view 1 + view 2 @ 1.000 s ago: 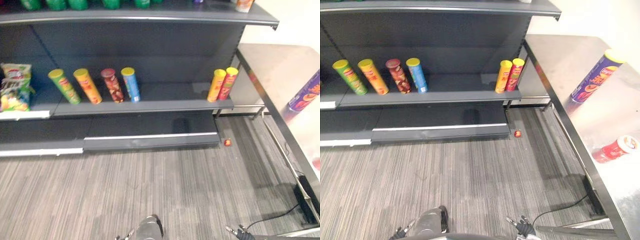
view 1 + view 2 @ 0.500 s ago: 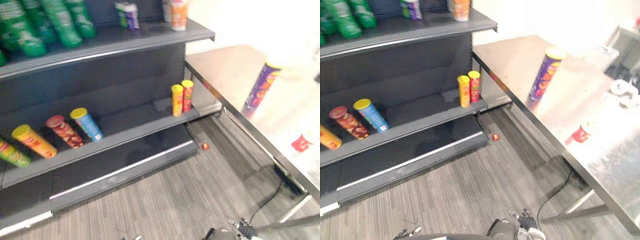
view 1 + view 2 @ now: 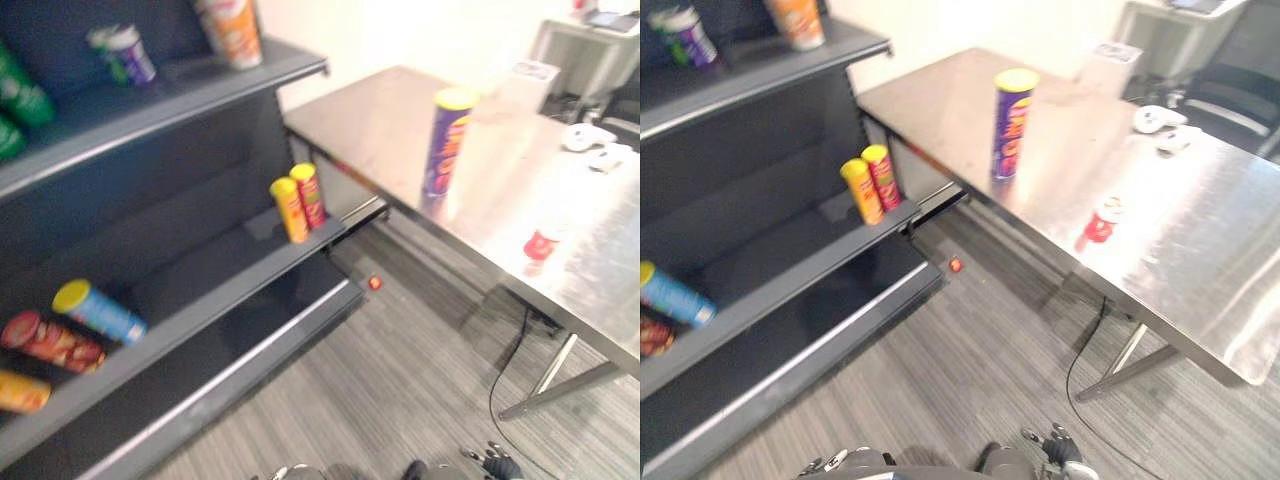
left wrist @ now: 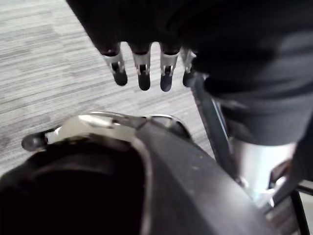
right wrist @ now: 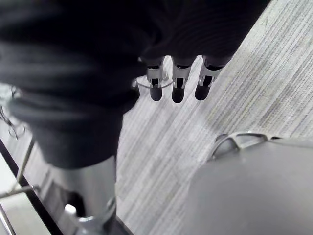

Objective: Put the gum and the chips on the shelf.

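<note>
Chips can [image 3: 447, 140] upright on table [image 3: 380, 110], right of shelf [image 3: 230, 285]; small red gum tub [image 3: 541, 243] near table's front edge. Left hand [image 4: 142, 73] and right hand [image 5: 177, 85] empty, fingers loose (both low, well apart from table). Risk: tall can topples if nudged high.

Bright light is concentrated at the upper right, where the white wall [image 3: 400, 35] is washed out. Strong glare is spread across the steel table [image 3: 1200, 250], in which the purple chips can [image 3: 447, 140] is mirrored. The recesses of the shelf [image 3: 210, 312] at left are left dim, and a soft shadow is cast on the floor [image 3: 400, 370] beneath the table.
</note>
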